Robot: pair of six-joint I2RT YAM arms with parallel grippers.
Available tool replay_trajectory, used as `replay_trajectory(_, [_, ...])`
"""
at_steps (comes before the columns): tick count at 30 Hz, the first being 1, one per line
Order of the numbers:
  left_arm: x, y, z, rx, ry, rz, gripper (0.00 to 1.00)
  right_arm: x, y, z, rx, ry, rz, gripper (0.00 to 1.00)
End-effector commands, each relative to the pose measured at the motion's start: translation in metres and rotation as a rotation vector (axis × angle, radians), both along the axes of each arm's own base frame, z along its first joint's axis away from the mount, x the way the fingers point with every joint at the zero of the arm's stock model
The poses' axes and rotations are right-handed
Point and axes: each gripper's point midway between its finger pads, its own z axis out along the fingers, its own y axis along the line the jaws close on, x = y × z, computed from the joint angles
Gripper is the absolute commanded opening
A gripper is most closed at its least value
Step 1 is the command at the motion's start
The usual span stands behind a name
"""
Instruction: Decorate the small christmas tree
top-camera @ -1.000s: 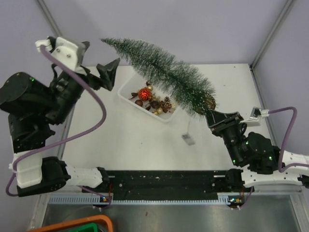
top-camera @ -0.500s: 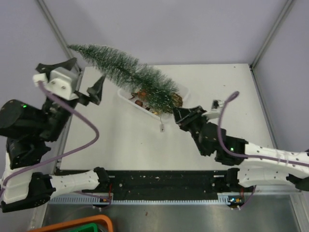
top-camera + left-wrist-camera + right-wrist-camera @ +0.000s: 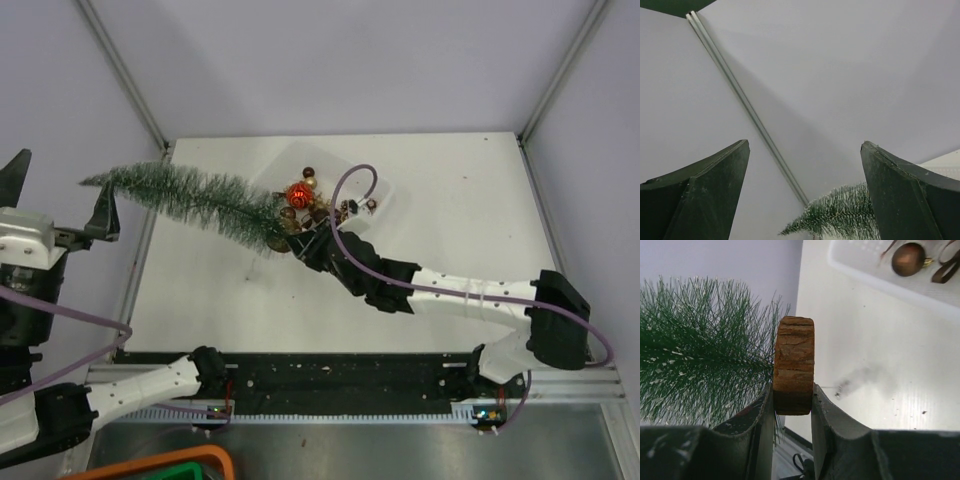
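Lilac walls close round the white surface [image 3: 470,230]. My right pincer [image 3: 792,402] is clamped, jaws narrow, on the round wooden base [image 3: 794,365] of the one small christmas tree [image 3: 190,197], which lies sideways with its tip past the surface's left edge. My left pincer [image 3: 805,145] gapes wide and empty near that tip. One white tray [image 3: 875,277] of ornaments sits just behind my right wrist, with one red bauble [image 3: 297,194] in it. My purple cable [image 3: 352,180] loops over the tray.
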Motion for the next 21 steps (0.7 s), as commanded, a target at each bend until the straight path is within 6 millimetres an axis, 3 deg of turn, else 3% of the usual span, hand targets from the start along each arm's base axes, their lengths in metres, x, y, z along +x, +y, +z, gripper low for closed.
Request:
replay_trajectory(1, [0.006,0.002,-0.015,0.046,0.027,0.058,0.98,0.005,0.026,0.055,0.229,-0.030,0.056,0.00])
replay_trajectory(3, [0.008,0.004,-0.024,0.053,0.033,0.083,0.97,0.006,0.024,0.035,0.213,-0.004,0.044,0.00])
replay_trajectory(9, [0.014,-0.001,-0.063,0.081,0.143,0.074,0.98,0.005,0.006,-0.055,0.198,0.141,0.002,0.00])
replay_trajectory(13, [0.015,-0.002,-0.069,0.073,0.168,0.072,0.98,0.000,0.000,-0.108,0.189,0.219,-0.005,0.00])
replay_trajectory(18, [0.014,-0.004,-0.071,0.078,0.175,0.056,0.96,-0.010,-0.009,-0.157,0.209,0.296,0.007,0.00])
replay_trajectory(21, [0.015,-0.006,-0.070,0.079,0.178,0.053,0.95,-0.013,-0.016,-0.172,0.185,0.315,-0.004,0.00])
